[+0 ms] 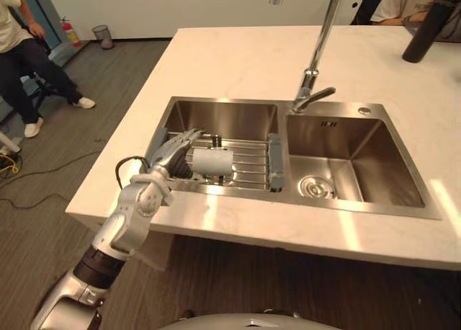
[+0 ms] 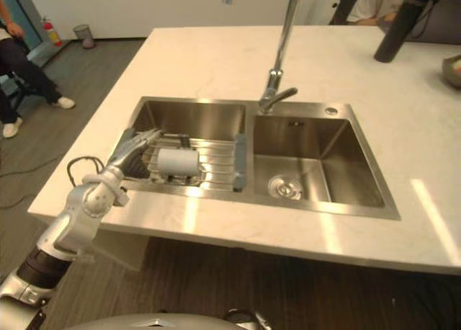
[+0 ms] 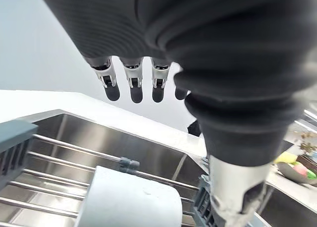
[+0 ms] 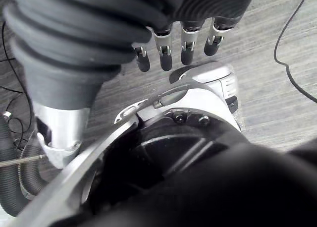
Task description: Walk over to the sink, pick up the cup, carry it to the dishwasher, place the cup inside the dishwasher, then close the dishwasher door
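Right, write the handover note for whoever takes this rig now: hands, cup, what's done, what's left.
Left hand: open, fingers straight, poised in the sink's left basin right beside the cup; no grasp yet.
Right hand: open, idle, hanging low over the floor.
Cup: lying on its side on the wire rack in the left basin.
Done: the walk to the sink.
Left: close the left hand on the cup, lift it, carry it to the dishwasher, set it inside, close the door.
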Controlling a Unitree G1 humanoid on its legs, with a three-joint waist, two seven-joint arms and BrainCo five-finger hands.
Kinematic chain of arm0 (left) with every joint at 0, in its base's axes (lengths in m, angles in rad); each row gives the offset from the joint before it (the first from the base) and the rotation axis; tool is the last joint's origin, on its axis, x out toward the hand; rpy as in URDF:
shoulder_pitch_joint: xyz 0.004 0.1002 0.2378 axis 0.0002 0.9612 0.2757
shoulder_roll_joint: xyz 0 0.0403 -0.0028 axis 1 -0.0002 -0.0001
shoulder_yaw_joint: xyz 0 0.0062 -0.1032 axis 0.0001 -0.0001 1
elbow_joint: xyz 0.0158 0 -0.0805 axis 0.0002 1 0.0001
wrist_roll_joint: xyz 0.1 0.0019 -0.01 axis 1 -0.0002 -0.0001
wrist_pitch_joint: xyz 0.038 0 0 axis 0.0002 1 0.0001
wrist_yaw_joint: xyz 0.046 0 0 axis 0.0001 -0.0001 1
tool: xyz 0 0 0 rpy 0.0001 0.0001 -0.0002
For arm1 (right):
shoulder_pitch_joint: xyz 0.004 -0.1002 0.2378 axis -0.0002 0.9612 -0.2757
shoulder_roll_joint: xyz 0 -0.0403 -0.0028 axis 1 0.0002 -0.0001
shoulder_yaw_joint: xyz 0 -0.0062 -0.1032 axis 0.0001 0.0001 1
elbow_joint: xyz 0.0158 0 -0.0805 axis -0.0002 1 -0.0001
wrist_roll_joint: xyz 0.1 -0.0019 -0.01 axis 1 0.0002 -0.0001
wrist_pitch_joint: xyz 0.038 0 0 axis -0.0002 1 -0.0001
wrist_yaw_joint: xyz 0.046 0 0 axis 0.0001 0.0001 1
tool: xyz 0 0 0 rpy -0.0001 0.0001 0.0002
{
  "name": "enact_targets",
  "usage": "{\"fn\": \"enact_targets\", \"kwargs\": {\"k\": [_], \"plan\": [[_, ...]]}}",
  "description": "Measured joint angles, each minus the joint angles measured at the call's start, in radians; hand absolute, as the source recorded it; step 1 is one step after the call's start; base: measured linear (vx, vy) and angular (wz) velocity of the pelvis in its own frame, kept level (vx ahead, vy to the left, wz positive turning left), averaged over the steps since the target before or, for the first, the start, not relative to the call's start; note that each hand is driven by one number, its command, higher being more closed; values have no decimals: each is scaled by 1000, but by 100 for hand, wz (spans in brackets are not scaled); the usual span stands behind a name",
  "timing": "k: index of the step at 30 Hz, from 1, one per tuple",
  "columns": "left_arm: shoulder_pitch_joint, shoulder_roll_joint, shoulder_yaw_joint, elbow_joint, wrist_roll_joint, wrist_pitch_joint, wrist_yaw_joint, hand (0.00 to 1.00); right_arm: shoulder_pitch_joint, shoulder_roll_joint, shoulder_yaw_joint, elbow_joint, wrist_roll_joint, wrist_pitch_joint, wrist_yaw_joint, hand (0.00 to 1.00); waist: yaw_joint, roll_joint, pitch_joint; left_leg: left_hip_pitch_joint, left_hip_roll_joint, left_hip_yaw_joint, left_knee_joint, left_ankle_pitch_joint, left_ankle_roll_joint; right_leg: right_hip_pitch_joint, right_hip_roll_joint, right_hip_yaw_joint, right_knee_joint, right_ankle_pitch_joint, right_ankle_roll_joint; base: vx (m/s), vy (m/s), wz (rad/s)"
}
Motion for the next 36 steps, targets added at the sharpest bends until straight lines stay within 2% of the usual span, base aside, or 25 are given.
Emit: {"fn": "enact_targets", "kwargs": {"k": [4, 9, 16, 22, 30, 36], "plan": [[-64, 13, 0, 42, 1, 9, -36, 0, 1, -4, 28, -10, 2, 2, -4, 0, -13, -1, 2, -1, -3, 33, -1, -5, 2, -3, 0, 30, -45, 32, 15, -96, 46, -29], [-149, 73, -1, 141, 27, 31, -81, 0, 19, 4, 40, -56, 2, 38, -3, 0, -45, -16, 11, 1, -9, 62, -5, -7, 3, -4, -5, 54, -78, 61, 19, -32, 28, -15], [-228, 114, -20, 252, 34, 45, -115, 0, 48, -5, 75, -117, 2, 68, 2, 0, -66, -15, 11, 8, -12, 89, 0, -12, 9, -4, -6, 80, -89, 80, 19, 57, 13, -13], [-289, 131, -32, 289, 25, 58, -144, 0, 60, -7, 75, -120, 3, 64, 18, 0, -77, -8, 15, 13, -14, 100, 0, -20, 2, -8, -7, 99, -91, 80, 19, 46, 2, -9], [-303, 132, -50, 315, 26, 81, -194, 0, 82, -14, 56, -118, 11, 18, 25, 0, -89, 23, 25, 13, -12, 100, 0, -22, 2, -11, -7, 100, -89, 79, 20, 0, 0, 0], [-302, 132, -78, 319, 30, 88, -213, 0, 84, -11, 26, -115, 9, -4, 24, 0, -95, 33, 27, 5, -12, 101, 0, -22, 2, -21, -7, 103, -88, 80, 20, 0, 0, 0]]}}
